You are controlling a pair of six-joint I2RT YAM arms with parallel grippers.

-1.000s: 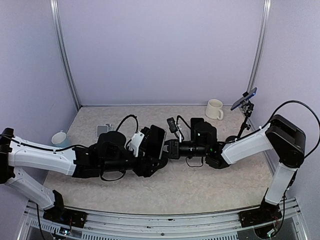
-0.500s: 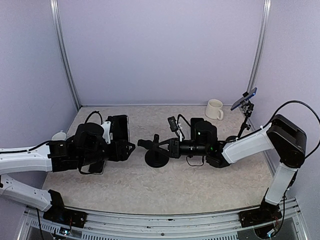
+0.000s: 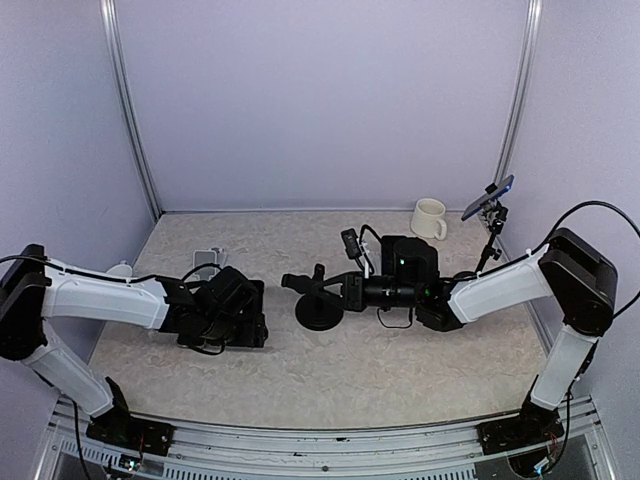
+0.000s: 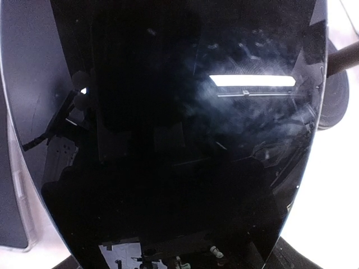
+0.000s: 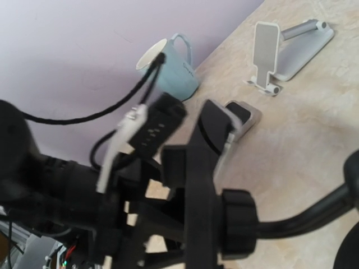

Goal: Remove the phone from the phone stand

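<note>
Lavender walls close in a pale, marbled table (image 3: pixel 400 370), with two robot arms reaching across it from the near edge.

The phone (image 4: pixel 179 134) is already off the phone stand (image 3: pixel 318 312). It sits low over the left half of the table, at the end of the left arm. In the left wrist view its dark glass fills almost the whole frame and reflects a strip light. The screen faces that camera, and the long axis runs up the frame, in line with the arm's reach. The left gripper (image 3: pixel 228 318) is mostly hidden behind the phone, so only small dark parts of its fingers can be seen, at the bottom of the frame. Because the phone sits so close under the wrist camera, the gripper is judged to be clamped on it. The overhead view shows only a black mass there, and it is unclear whether the phone touches the table.

The phone stand is black with a round base and stands near the middle of the table. It is to the right of the phone and well apart from it, with its cradle empty. The right gripper (image 3: pixel 345 292) reaches in from the right and appears to be closed on the stand's neck, steadying it. The left arm is therefore the one nearer the phone, and any setting down would fall to it.

Farther out, a teal mug (image 5: pixel 168 67) and a white folding holder (image 5: pixel 275 53) sit at the back left. A cream mug (image 3: pixel 429 218) and a small tripod (image 3: pixel 489 215) stand at the back right.
</note>
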